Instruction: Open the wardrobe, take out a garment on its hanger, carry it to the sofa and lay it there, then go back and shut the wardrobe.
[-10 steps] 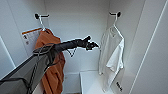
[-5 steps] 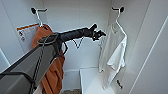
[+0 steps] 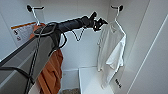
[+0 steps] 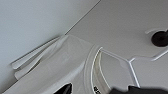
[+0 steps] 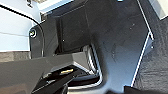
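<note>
Wardrobe (image 3: 140, 37) is seen open; left gripper (image 3: 100, 23) is held near the hanger (image 3: 116, 18) of the garment (image 3: 111, 47). Jaw state cannot be told.

White garment (image 3: 111, 47), rust-orange garment (image 3: 51, 72), white wardrobe (image 3: 82, 53), black claw (image 3: 100, 24)

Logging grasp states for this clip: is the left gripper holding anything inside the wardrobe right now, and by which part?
Nothing is held. The left gripper sits open beside the white garment's collar, just short of the hanger.
</note>
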Robot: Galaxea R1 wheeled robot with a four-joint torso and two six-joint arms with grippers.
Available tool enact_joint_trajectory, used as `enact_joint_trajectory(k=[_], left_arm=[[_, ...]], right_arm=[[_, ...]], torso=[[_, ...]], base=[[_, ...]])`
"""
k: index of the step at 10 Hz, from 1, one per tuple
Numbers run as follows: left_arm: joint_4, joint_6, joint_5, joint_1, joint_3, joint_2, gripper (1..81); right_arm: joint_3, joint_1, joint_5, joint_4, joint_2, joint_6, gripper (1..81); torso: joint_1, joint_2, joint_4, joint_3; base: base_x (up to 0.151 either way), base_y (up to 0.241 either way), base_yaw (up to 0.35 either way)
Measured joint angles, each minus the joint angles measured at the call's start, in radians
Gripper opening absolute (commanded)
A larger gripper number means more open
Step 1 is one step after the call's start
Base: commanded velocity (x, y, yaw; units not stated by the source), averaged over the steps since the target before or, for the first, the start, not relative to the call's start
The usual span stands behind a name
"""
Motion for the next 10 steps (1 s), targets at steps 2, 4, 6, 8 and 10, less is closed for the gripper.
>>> enact_joint_trajectory(k=[2,4,6,8,10], left_arm=[[-0.001,0.0,-0.008,0.022,0.062,0.001,81.1],[-0.006,0.0,-0.061,0.024,0.169,-0.011,81.1],[-0.008,0.0,-0.117,0.023,0.207,-0.039,81.1],[-0.008,0.0,-0.196,0.023,0.198,-0.04,81.1],[-0.007,0.0,-0.223,0.023,0.157,-0.007,81.1]], right_arm=[[0.0,-0.008,-0.001,0.0,0.0,0.001,81.1],[0.0,-0.007,0.0,0.0,0.0,0.001,81.1],[0.0,-0.007,0.0,0.0,0.001,0.002,81.1],[0.0,-0.008,0.0,0.0,0.004,0.002,81.1],[0.0,-0.008,0.0,0.009,0.004,0.002,81.1]], torso=[[0.0,0.0,-0.014,0.0],[0.0,0.0,-0.014,0.0],[0.0,0.0,-0.014,0.0],[0.0,0.0,-0.014,0.0],[0.0,0.0,-0.014,0.0]], base=[[0.0,0.0,0.0],[0.0,0.0,0.0],[0.0,0.0,0.0],[0.0,0.0,0.0],[0.0,0.0,0.0]])
